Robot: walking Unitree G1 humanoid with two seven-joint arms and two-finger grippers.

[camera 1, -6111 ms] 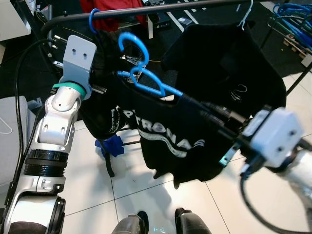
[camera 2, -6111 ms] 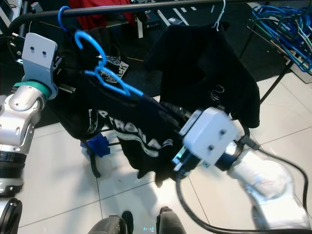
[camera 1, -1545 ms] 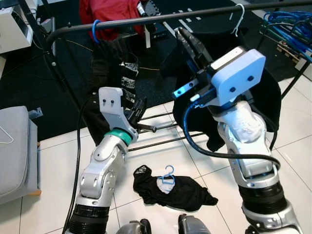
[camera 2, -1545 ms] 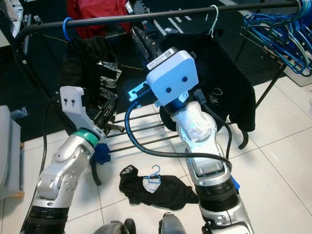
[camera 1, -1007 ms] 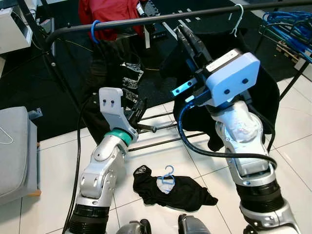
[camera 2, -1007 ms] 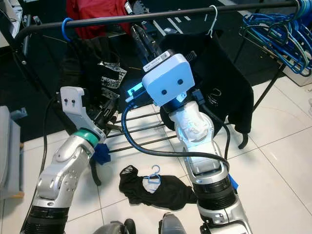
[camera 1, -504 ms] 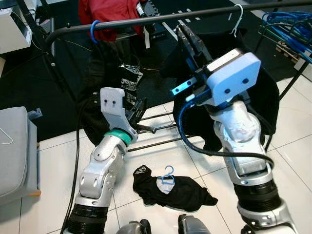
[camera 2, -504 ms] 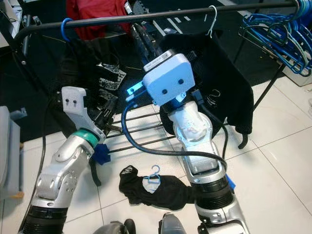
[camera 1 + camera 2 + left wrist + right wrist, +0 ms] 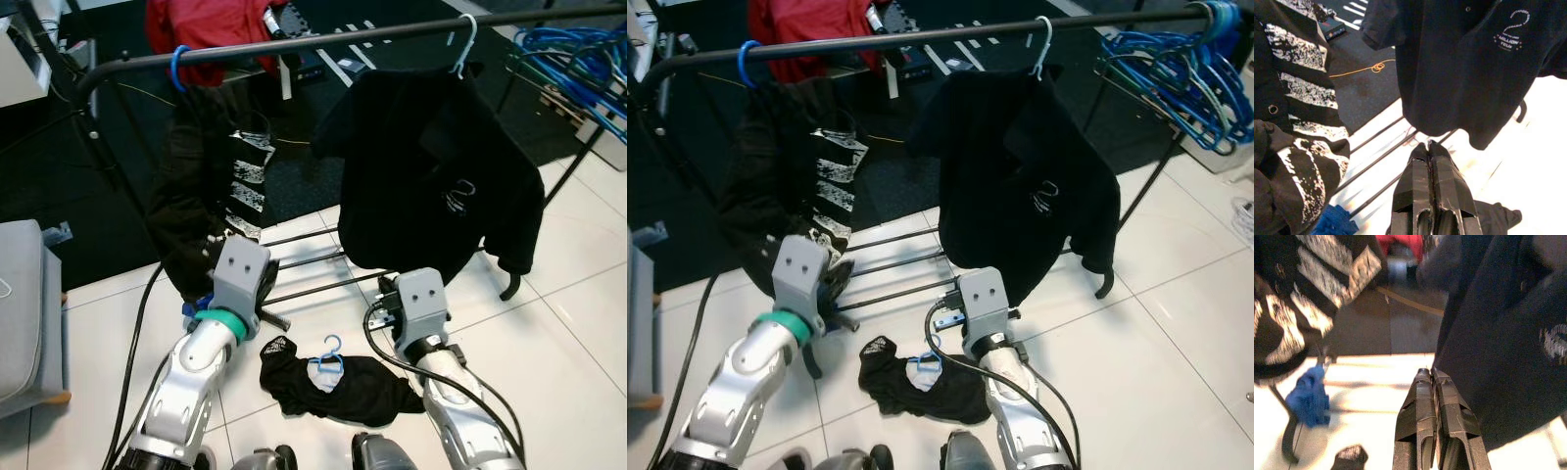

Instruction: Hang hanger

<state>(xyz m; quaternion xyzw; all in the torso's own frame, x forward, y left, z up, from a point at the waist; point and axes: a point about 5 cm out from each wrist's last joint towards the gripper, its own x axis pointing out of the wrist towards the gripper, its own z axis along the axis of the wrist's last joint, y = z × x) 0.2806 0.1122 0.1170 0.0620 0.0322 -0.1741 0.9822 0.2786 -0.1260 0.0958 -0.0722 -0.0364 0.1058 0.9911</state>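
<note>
A black shirt on a blue hanger (image 9: 328, 360) lies crumpled on the white floor tiles, between my two lowered arms. Above it runs the black rail (image 9: 323, 39) of the clothes rack. A blue hanger hook (image 9: 179, 67) on the rail carries a black-and-white garment (image 9: 211, 186). A white hanger (image 9: 460, 41) carries a black shirt (image 9: 431, 176). My left gripper (image 9: 1428, 146) is shut and empty, pointing at the rack's lower bars. My right gripper (image 9: 1430, 373) is shut and empty too, low beside the hanging black shirt.
A bunch of blue hangers (image 9: 1176, 69) hangs at the rail's right end. The rack's lower bars (image 9: 304, 259) and a blue foot piece (image 9: 1310, 399) stand just beyond the fallen shirt. A grey cushion (image 9: 24, 304) sits at the left, and a red garment (image 9: 206, 24) behind the rail.
Both arms have dropped from up near the rail to low over the floor. The shirt on the blue hanger lies where it did.
</note>
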